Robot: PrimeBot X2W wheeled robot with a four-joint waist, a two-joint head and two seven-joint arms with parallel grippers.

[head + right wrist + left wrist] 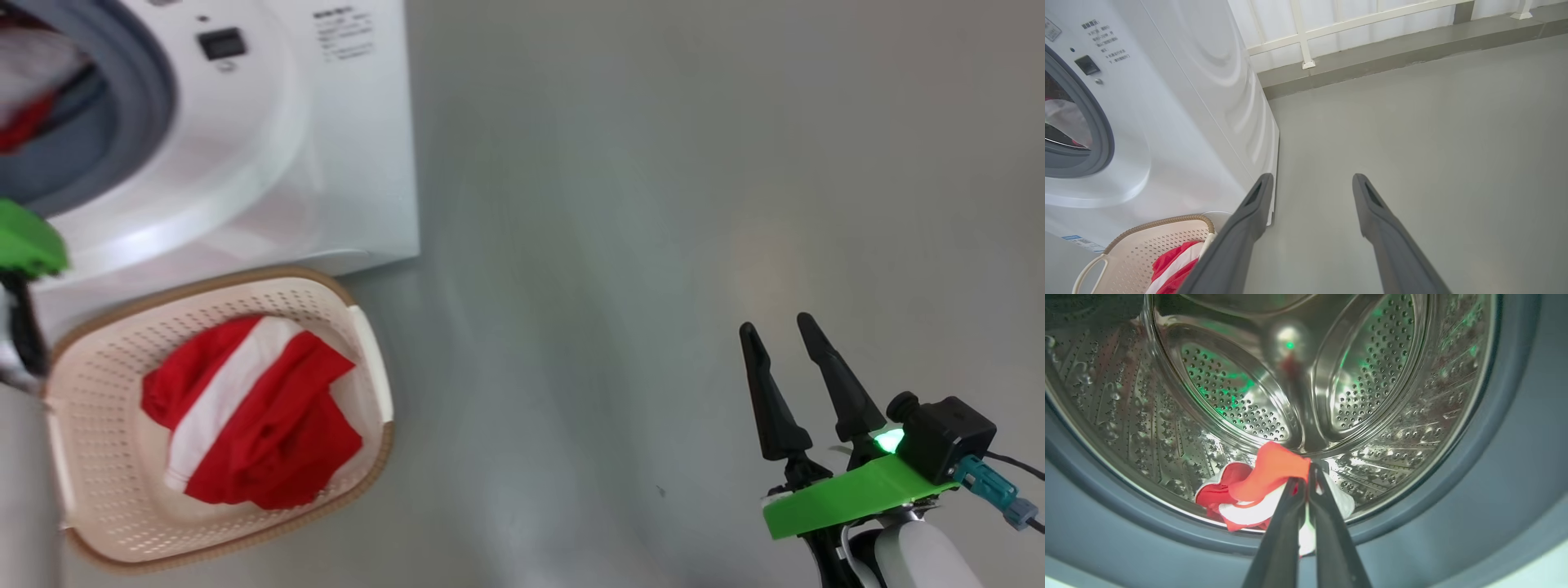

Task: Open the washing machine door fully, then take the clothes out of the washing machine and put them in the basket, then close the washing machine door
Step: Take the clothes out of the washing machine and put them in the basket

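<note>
Grey floor (653, 204); basket (106, 457) holds red clothes (253, 408); left hand (1306, 477) apparently pinches garment (1265, 473) in drum (1372, 367); right hand (775, 327) spread.

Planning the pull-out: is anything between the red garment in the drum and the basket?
Nothing visible does. The left end effector grips the garment just inside the grey seal; the basket stands open before the machine.
</note>
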